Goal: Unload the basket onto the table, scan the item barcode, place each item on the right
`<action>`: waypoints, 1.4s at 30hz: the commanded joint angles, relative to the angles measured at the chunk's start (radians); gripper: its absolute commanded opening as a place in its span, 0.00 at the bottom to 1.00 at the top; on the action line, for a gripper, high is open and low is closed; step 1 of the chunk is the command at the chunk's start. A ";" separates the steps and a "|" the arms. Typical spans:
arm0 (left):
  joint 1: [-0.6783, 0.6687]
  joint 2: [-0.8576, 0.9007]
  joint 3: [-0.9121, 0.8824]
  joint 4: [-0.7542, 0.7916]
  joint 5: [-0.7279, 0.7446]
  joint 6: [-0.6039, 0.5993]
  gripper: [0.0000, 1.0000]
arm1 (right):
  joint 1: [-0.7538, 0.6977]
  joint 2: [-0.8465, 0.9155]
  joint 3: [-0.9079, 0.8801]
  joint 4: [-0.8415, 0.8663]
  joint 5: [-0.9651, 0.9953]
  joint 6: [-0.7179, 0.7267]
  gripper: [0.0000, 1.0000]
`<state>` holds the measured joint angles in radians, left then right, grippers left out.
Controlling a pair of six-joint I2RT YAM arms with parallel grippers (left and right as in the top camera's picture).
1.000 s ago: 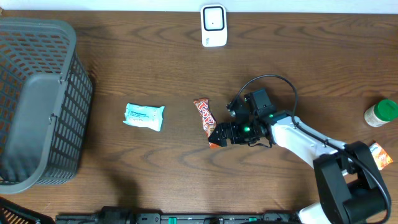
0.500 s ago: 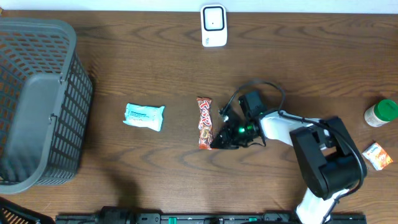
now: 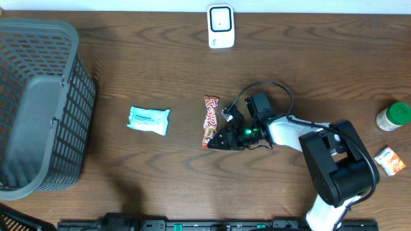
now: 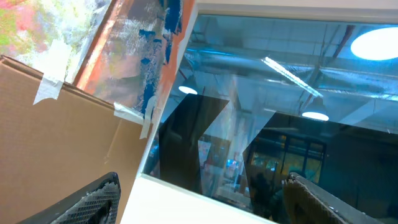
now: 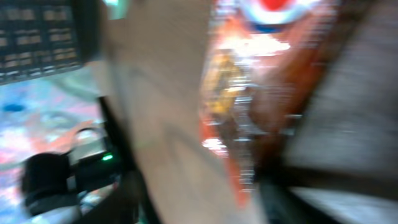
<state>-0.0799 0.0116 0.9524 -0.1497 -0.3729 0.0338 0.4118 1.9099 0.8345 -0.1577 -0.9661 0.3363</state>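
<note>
A red-orange candy bar [image 3: 210, 120] lies lengthwise on the brown table, near the middle. My right gripper [image 3: 217, 141] sits low at the bar's near end, touching or almost touching the wrapper. In the right wrist view the wrapper [image 5: 261, 93] is near the middle of the frame, too blurred to show how the jaws stand. The white barcode scanner [image 3: 220, 25] stands at the table's far edge, well away from the bar. My left gripper [image 4: 199, 205] is outside the overhead view. It points up at a window, its fingers [image 4: 93, 200] wide apart and holding nothing.
A grey mesh basket [image 3: 38, 109] stands at the left. A white and blue packet [image 3: 149, 120] lies left of the bar. A green-lidded jar [image 3: 393, 116] and a small orange packet [image 3: 390, 160] sit at the right edge.
The candy bar has swung from a slant to nearly straight and slid a little left. My right gripper has shifted left along its near end, and the arm has folded in.
</note>
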 commanded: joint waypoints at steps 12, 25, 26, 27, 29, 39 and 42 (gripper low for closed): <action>0.003 -0.009 0.002 -0.002 -0.007 0.017 0.84 | -0.092 0.059 0.061 0.017 0.510 0.082 0.99; 0.003 -0.009 0.000 -0.005 -0.007 0.017 0.84 | -0.078 0.068 0.085 0.190 0.573 0.041 0.99; 0.003 -0.009 0.000 -0.005 -0.007 0.017 0.84 | -0.069 0.073 0.085 0.208 0.573 0.041 0.99; 0.003 -0.008 0.000 -0.005 -0.007 0.017 0.84 | -0.061 0.079 0.085 0.224 0.573 0.041 0.99; 0.003 -0.009 0.000 -0.005 -0.007 0.017 0.84 | -0.045 0.094 0.085 0.259 0.573 0.041 0.99; 0.003 -0.009 0.000 -0.005 -0.007 0.017 0.84 | -0.010 0.152 0.089 0.342 0.523 0.052 0.99; 0.003 -0.008 0.000 -0.005 -0.007 0.017 0.84 | -0.010 0.152 0.089 0.342 0.518 0.051 0.99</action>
<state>-0.0803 0.0116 0.9524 -0.1570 -0.3729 0.0338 0.3882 1.9793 0.9688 0.2340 -0.4618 0.3710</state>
